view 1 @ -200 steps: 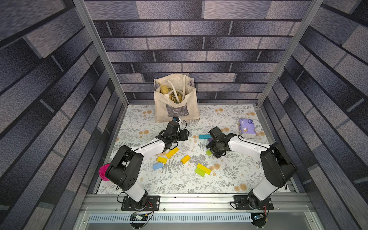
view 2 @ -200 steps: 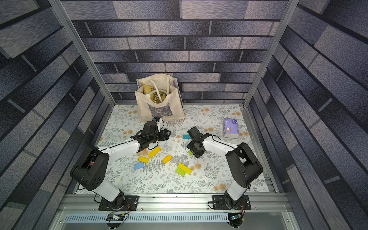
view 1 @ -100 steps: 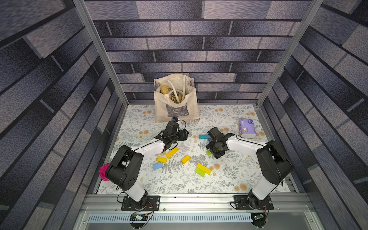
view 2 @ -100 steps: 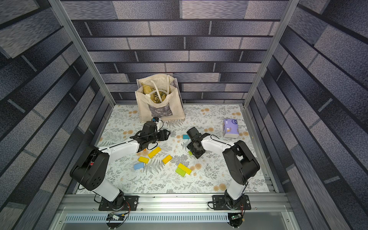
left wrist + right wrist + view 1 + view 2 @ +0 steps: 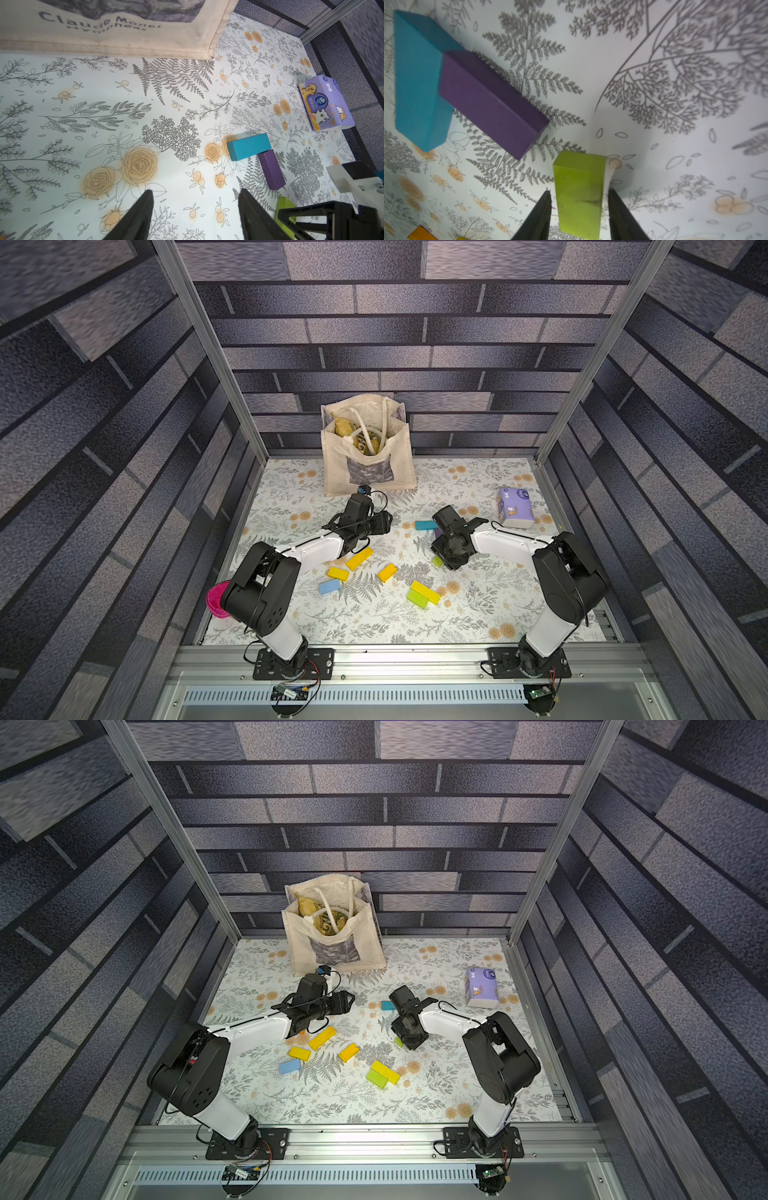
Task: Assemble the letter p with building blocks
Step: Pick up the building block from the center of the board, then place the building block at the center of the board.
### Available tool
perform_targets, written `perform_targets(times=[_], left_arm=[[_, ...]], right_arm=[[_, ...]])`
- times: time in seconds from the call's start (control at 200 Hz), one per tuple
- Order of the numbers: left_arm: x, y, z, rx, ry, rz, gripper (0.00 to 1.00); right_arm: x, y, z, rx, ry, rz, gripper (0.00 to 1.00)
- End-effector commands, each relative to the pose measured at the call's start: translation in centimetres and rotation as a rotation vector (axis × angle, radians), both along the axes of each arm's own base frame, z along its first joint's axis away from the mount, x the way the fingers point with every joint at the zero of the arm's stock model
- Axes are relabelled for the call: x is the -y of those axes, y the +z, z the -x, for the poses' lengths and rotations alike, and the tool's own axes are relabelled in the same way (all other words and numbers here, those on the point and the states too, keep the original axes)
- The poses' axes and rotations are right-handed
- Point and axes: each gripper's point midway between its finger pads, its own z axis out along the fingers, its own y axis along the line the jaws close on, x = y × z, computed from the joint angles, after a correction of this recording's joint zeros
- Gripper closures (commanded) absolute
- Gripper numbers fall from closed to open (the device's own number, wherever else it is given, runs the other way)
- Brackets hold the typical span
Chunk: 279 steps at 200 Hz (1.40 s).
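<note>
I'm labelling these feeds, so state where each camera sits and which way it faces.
Top views: above the front rail, looking down at the table; left arm, right arm whole.
Left wrist: on left arm, facing tote bag and tissue pack; open left pincer shows.
Right wrist: on right arm, close above the lime block; right pincer straddles it.
Shared: both wrist views show teal block touching purple block.

Left arm (image 5: 307, 549) and right arm (image 5: 503, 541) are each showing white shells between bulky black joint housings, with thin black cables (image 5: 384, 502) looping at the wrists; black base plates (image 5: 291, 662) are carrying silver screws (image 5: 328, 663), and tapered, ribbed black fingers (image 5: 137, 220) are ending each arm
</note>
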Motion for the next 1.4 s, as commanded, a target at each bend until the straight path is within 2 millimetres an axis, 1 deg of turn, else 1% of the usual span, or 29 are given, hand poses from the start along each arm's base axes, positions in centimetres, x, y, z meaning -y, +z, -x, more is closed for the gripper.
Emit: perform_targets(times=[0.0, 0.095, 0.22, 0.275, 0.361, 0.406, 0.461, 0.526, 0.591, 0.641, 0.656, 0.666, 0.686, 0.726, 0.796, 0.867, 0.942, 1.032, 1.142, 1.272, 1.392], left_arm=[[-0.4, -0.3, 0.1, -0.006, 0.01, 0.007, 0.33], [-0.4, -0.3, 0.1, -0.006, 0.012, 0.008, 0.32], [-0.6, -0.1, 0.2, -0.004, 0.015, 0.006, 0.33], [-0.7, -0.1, 0.3, -0.002, 0.017, 0.003, 0.33], [-0.6, 0.0, 0.3, -0.002, 0.016, 0.002, 0.33], [-0.6, 0.1, 0.3, -0.001, 0.016, 0.003, 0.33], [-0.7, 0.2, 0.3, -0.002, 0.015, 0.002, 0.33], [-0.6, 0.3, 0.4, 0.0, 0.014, 0.001, 0.33], [-0.6, 0.5, 0.4, 0.003, 0.015, 0.001, 0.33], [-0.7, 0.6, 0.5, 0.006, 0.017, 0.001, 0.33], [-0.6, 0.6, 0.4, 0.007, 0.016, 0.001, 0.32], [-0.6, 0.6, 0.5, 0.007, 0.016, 0.001, 0.32], [-0.6, 0.7, 0.4, 0.008, 0.016, 0.0, 0.33], [-0.7, 0.8, 0.4, 0.01, 0.019, -0.001, 0.33], [-0.6, 1.2, 0.5, 0.015, 0.015, -0.001, 0.33], [-0.7, 1.4, 0.5, 0.018, 0.017, -0.004, 0.33], [-0.8, 1.8, 0.6, 0.024, 0.017, -0.005, 0.32], [-0.7, 2.2, 0.7, 0.029, 0.013, -0.007, 0.32], [-0.6, 2.4, 0.8, 0.029, 0.016, -0.017, 0.32], [-0.5, 1.8, 0.8, 0.018, 0.023, -0.03, 0.32], [-0.1, 1.5, 0.9, 0.009, 0.023, -0.026, 0.32]], right_arm=[[1.2, -1.5, 1.5, -0.046, -0.002, 0.037, 0.59], [1.3, -2.0, 2.0, -0.058, 0.001, 0.032, 0.64], [1.8, -2.2, 2.7, -0.059, 0.004, 0.037, 0.78], [2.2, -1.8, 2.8, -0.042, 0.019, 0.052, 0.85], [3.0, -0.5, 2.8, 0.002, 0.038, 0.09, 0.89], [3.6, 0.6, 2.6, 0.037, 0.052, 0.118, 0.9], [4.4, 2.4, 2.1, 0.086, 0.073, 0.157, 0.9], [5.2, 5.3, 1.4, 0.167, 0.116, 0.219, 0.89], [5.4, 8.5, 0.1, 0.272, 0.177, 0.272, 0.9], [4.7, 11.0, -1.4, 0.367, 0.264, 0.296, 0.9], [4.5, 11.3, -1.6, 0.38, 0.298, 0.307, 0.9], [4.1, 12.4, -2.2, 0.409, 0.311, 0.303, 0.9], [3.8, 13.4, -2.8, 0.43, 0.34, 0.315, 0.89], [3.0, 14.6, -3.8, 0.457, 0.413, 0.34, 0.89], [1.4, 15.7, -5.2, 0.465, 0.541, 0.365, 0.89], [-0.5, 15.8, -6.1, 0.454, 0.644, 0.352, 0.9], [-2.3, 14.9, -6.4, 0.436, 0.726, 0.318, 0.91], [-4.6, 13.6, -6.2, 0.407, 0.814, 0.271, 0.92], [-6.6, 11.8, -5.2, 0.358, 0.917, 0.264, 0.93], [-7.1, 9.8, -4.2, 0.306, 0.936, 0.264, 0.92], [-6.9, 8.4, -3.5, 0.26, 0.95, 0.289, 0.91]])
